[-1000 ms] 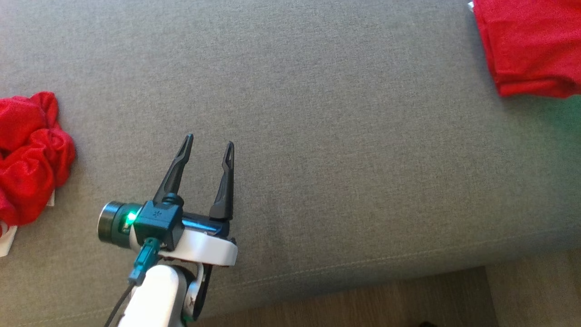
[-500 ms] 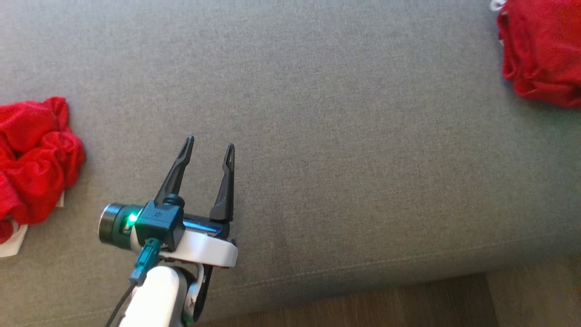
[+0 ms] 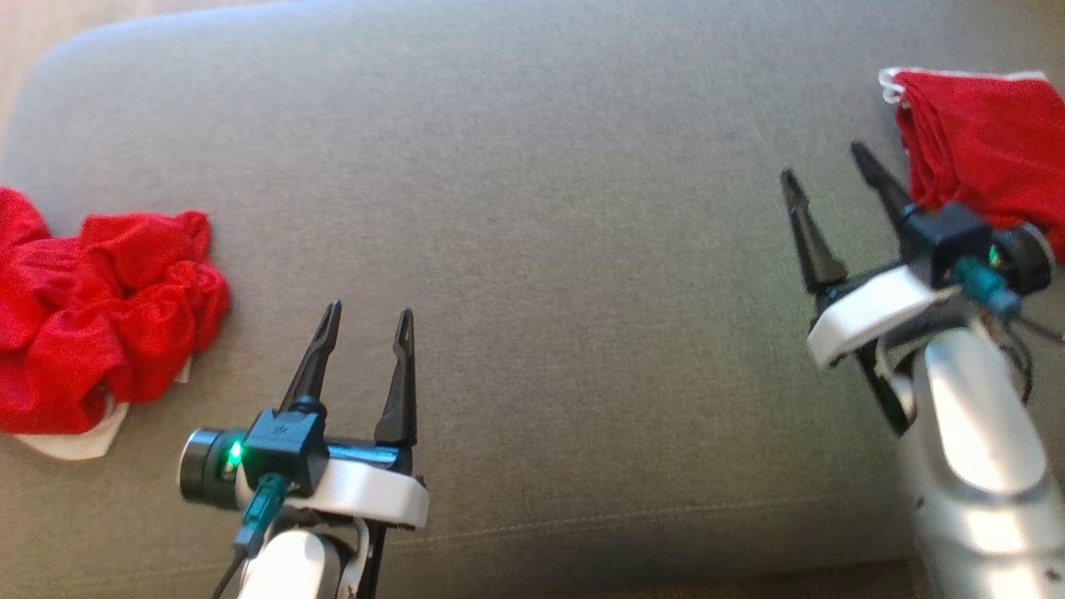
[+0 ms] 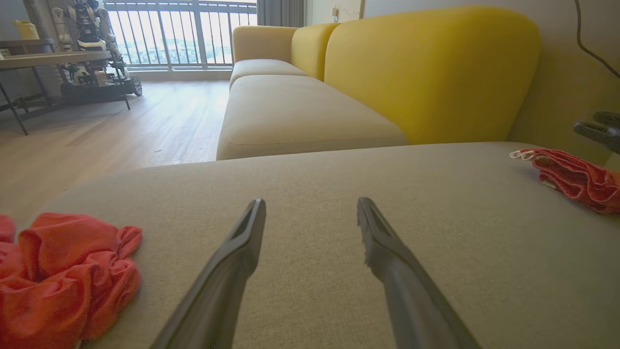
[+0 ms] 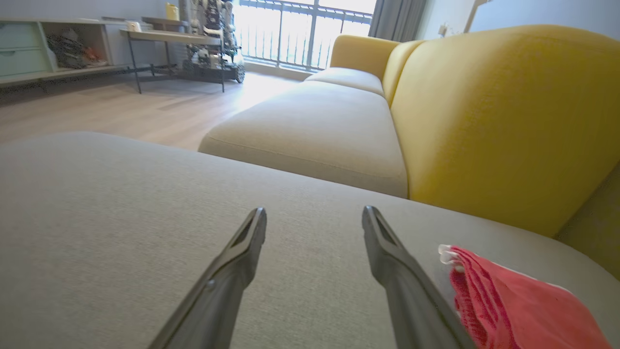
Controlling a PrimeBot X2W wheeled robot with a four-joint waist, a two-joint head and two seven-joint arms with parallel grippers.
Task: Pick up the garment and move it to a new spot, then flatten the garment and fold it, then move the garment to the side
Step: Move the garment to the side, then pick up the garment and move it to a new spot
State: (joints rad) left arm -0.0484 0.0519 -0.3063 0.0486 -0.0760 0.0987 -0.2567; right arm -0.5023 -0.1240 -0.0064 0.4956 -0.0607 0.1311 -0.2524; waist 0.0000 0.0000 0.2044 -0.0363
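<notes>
Across the middle of the grey seat cushion (image 3: 566, 208) the cloth lies bare from front edge to back edge. At its far right corner lies the folded red garment (image 3: 982, 141), flat, with layered edges and white trim. The right gripper (image 3: 822, 163) stands just beside it, fingers spread, holding nothing. The left gripper (image 3: 368, 314), also spread and empty, sits near the front edge. A crumpled red garment (image 3: 100, 316) is bunched at the left edge. The wrist views add a yellow sofa (image 4: 426, 72) beyond the back edge and a wooden floor (image 4: 145, 121).

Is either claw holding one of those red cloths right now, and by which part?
Nothing is held. The left gripper and right gripper are both open and empty; the folded red garment lies beside the right one.
</notes>
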